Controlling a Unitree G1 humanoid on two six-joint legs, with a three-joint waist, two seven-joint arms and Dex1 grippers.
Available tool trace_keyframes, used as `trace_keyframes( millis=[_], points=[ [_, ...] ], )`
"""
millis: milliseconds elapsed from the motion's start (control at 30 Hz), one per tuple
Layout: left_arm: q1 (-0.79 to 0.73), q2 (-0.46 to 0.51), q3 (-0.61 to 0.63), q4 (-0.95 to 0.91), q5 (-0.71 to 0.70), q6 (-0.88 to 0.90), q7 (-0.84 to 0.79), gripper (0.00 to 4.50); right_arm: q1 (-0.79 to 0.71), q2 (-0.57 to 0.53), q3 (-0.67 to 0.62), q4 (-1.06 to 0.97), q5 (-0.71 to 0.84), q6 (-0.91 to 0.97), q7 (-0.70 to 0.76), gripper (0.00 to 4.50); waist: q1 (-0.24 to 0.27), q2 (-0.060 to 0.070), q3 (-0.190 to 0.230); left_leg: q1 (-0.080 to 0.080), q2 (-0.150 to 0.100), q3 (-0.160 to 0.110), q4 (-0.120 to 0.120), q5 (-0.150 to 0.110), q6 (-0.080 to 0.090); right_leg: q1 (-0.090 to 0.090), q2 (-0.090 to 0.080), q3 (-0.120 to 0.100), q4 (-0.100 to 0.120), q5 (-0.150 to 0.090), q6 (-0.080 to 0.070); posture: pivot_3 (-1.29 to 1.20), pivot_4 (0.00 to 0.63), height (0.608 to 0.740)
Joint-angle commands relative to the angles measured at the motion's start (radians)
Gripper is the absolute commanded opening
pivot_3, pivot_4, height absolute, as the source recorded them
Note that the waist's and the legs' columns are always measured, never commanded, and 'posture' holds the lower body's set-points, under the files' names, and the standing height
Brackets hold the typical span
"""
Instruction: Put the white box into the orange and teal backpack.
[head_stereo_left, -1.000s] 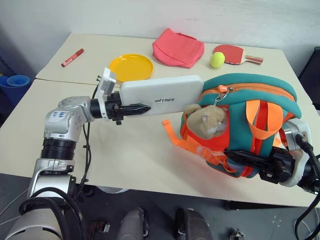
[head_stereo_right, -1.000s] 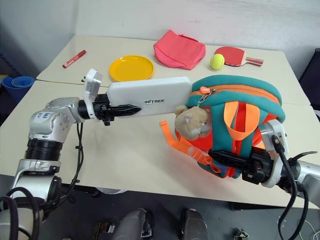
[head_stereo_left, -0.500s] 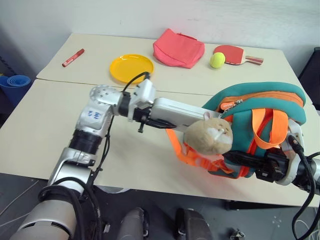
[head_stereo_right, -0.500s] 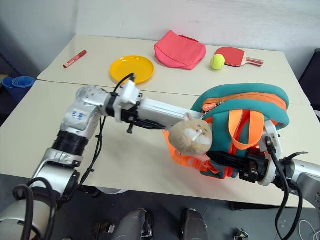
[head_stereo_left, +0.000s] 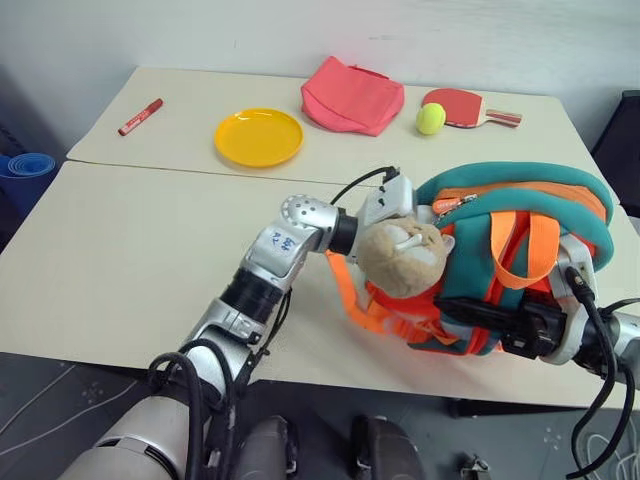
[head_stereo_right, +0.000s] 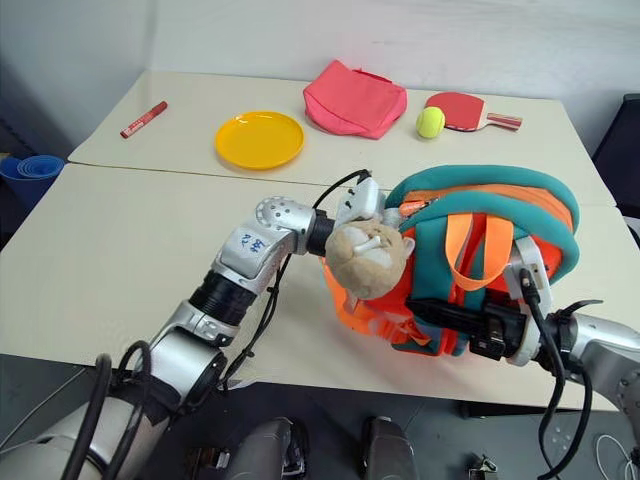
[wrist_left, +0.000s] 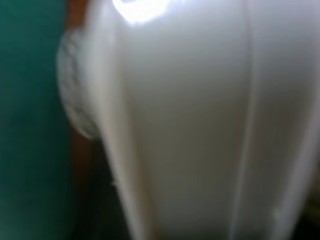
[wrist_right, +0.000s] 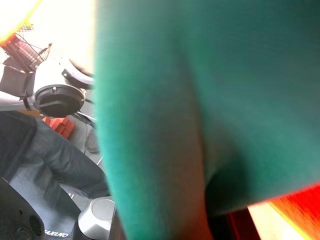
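Observation:
The orange and teal backpack (head_stereo_left: 520, 215) stands on its side at the table's right, its mouth facing left, with a tan plush hamster (head_stereo_left: 402, 255) hanging in front. My left wrist (head_stereo_left: 380, 198) reaches into that mouth, and the left gripper is buried inside, behind the hamster and the teal rim. The white box (wrist_left: 190, 125) lies close against the left wrist camera, with teal fabric (wrist_left: 30, 100) beside it; in the eye views it is hidden inside the backpack. My right gripper (head_stereo_left: 458, 312) is shut on the backpack's lower orange part.
At the back of the table lie a yellow plate (head_stereo_left: 259, 137), a pink-red pouch (head_stereo_left: 352, 95), a yellow-green ball (head_stereo_left: 431, 118), a red paddle (head_stereo_left: 462, 104) and a red marker (head_stereo_left: 141, 116). The backpack sits near the table's front right edge (head_stereo_left: 420, 385).
My left arm swung right and pushed the white box into the backpack's mouth, so the box has gone out of sight in the eye views. The right gripper kept its hold.

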Motion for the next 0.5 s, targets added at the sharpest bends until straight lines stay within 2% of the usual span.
trace_keyframes(
  millis=[33, 133, 167, 267, 333, 500],
  points=[
    [-0.007, 0.07, 0.09, 0.01, -0.048, -0.064, -0.043, 3.45, 0.013, 0.018, -0.016, -0.023, 0.003, -0.019, -0.02, 0.0, -0.002, 0.0, 0.0, 0.0, 0.0, 0.0, 0.0, 0.0, 0.0, 0.0, 0.0, 0.0, 0.0, 0.0, 0.0, 0.0, 0.15, 0.74],
    [-0.038, 0.21, 0.124, 0.092, -0.065, -0.124, -0.191, 4.32, 0.039, 0.013, -0.015, -0.025, -0.03, -0.021, -0.023, 0.0, -0.006, 0.0, 0.0, 0.001, 0.001, 0.001, 0.0, 0.0, -0.001, 0.0, 0.001, -0.001, 0.0, 0.0, -0.001, 0.0, 0.15, 0.74],
    [-0.045, 0.258, 0.132, 0.116, -0.083, -0.127, -0.266, 4.46, 0.044, 0.01, -0.015, -0.023, -0.036, -0.023, -0.02, 0.0, -0.008, 0.0, 0.0, 0.001, 0.002, 0.002, 0.0, 0.0, -0.002, 0.0, 0.001, -0.001, 0.001, 0.0, -0.001, 0.0, 0.15, 0.74],
    [-0.041, 0.356, 0.141, 0.164, -0.102, -0.187, -0.431, 4.46, 0.04, 0.001, -0.01, -0.009, -0.058, -0.031, -0.009, 0.0, -0.008, 0.001, 0.0, 0.001, 0.002, 0.002, 0.0, 0.0, -0.002, -0.001, 0.002, -0.005, 0.001, 0.0, -0.001, 0.0, 0.15, 0.74],
    [-0.019, 0.391, 0.142, 0.155, -0.114, -0.238, -0.47, 4.46, 0.024, -0.001, -0.003, 0.003, -0.071, -0.033, -0.005, 0.0, -0.001, 0.001, 0.0, 0.001, 0.001, 0.002, 0.0, -0.001, -0.001, 0.0, 0.002, -0.006, 0.0, 0.0, -0.001, 0.0, 0.15, 0.74],
    [0.077, 0.349, 0.183, -0.069, -0.236, -0.169, -0.386, 4.46, -0.007, 0.002, 0.022, 0.022, -0.106, -0.032, 0.007, 0.0, 0.003, 0.001, 0.0, 0.0, -0.001, 0.001, 0.001, -0.001, 0.0, 0.001, -0.003, 0.001, 0.001, 0.001, 0.0, 0.0, 0.15, 0.74]
  ],
)
